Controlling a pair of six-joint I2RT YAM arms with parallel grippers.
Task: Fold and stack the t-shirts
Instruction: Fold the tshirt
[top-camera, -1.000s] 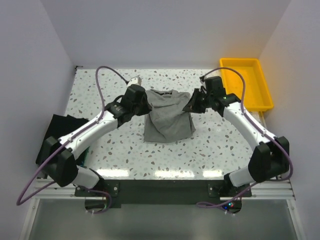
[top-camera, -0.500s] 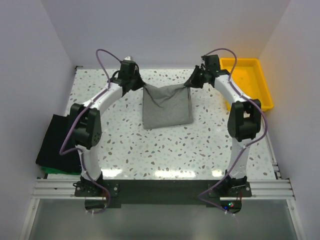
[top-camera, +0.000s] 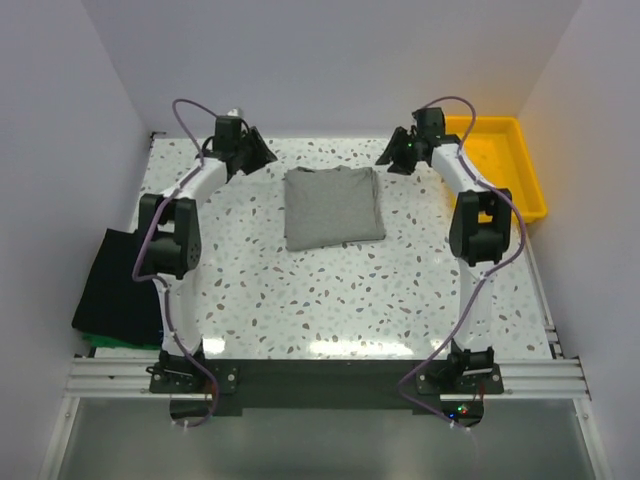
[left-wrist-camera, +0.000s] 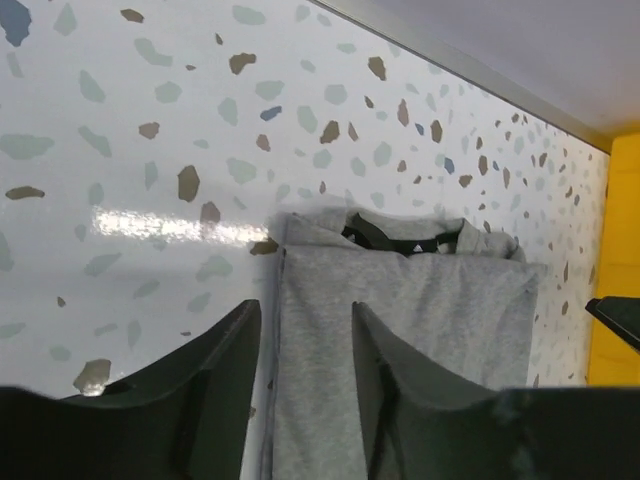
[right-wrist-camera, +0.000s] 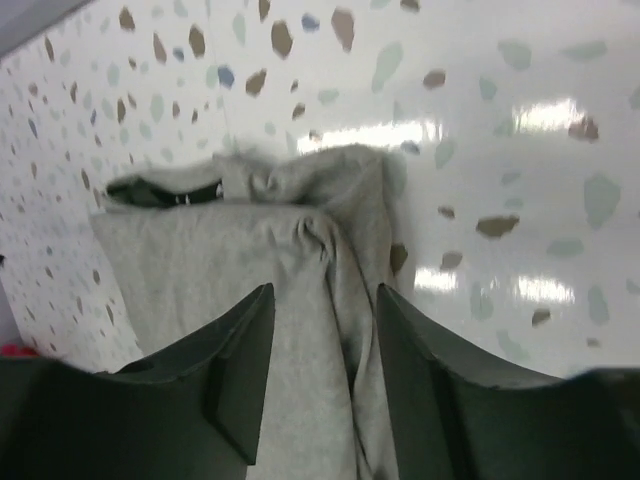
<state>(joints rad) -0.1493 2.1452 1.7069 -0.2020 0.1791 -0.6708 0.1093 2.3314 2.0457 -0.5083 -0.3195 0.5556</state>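
We see the grey t-shirt (top-camera: 333, 207) lying flat in the far middle of the speckled table (top-camera: 330, 300), folded to a near-square packet with a dark collar band at its far edge. The left claw (left-wrist-camera: 305, 315) and the right claw (right-wrist-camera: 325, 295) hang just beyond its two far corners, each with fingers spread and nothing between them. We judge this shirt's fold done and stacking next. That calls for a grip along the packet's edges that keeps the soft layers together on the way to the black shirt (top-camera: 115, 285) lying over the green shirt (top-camera: 100, 342) at the near left edge. The knit looks limp, matte and slightly rumpled along one side. The yellow tray (top-camera: 497, 165) is rigid plastic.
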